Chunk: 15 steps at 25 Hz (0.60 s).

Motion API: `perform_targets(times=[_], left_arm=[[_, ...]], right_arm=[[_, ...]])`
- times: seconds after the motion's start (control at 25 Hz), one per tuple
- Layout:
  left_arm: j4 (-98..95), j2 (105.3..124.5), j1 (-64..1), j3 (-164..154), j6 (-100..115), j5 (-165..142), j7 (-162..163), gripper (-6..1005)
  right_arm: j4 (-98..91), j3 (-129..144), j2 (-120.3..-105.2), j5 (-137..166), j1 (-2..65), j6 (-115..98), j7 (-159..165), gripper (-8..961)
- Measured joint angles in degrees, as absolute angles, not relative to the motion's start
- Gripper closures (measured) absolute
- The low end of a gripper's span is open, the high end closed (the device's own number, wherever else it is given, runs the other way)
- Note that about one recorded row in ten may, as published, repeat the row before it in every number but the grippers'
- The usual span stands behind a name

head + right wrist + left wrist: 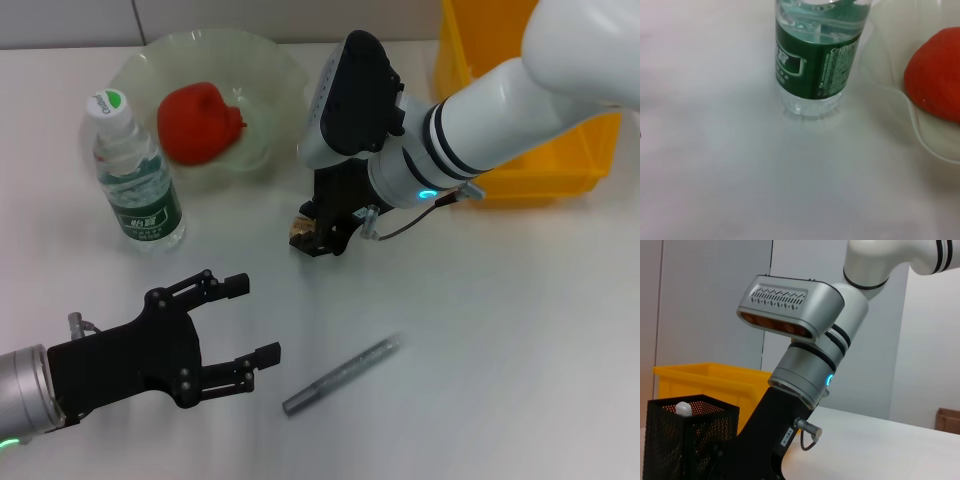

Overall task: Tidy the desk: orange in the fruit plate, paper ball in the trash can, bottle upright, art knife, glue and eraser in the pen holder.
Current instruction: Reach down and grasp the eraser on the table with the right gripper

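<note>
Left claw [248, 322] wide open above table, near art knife [342, 374]; right claw [322, 232] state unclear; bottle [134, 175] upright

I see the bottle [814, 60] standing upright on the white desk [740, 180], green label facing me. Just beside it sits the plate [920, 135], and the orange [935, 75] rests inside it.
</note>
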<state>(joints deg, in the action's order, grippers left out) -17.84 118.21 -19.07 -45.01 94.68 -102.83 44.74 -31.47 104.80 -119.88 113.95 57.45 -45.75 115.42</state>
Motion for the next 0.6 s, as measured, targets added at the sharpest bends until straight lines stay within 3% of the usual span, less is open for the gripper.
perform_targets(times=[0.6], left_arm=[[-17.8,118.3,-19.1,-45.0,95.3,-102.8,45.1,153]], right_arm=[[-31.2,104.9,-119.88,113.9,57.7,-46.1,115.9,586]])
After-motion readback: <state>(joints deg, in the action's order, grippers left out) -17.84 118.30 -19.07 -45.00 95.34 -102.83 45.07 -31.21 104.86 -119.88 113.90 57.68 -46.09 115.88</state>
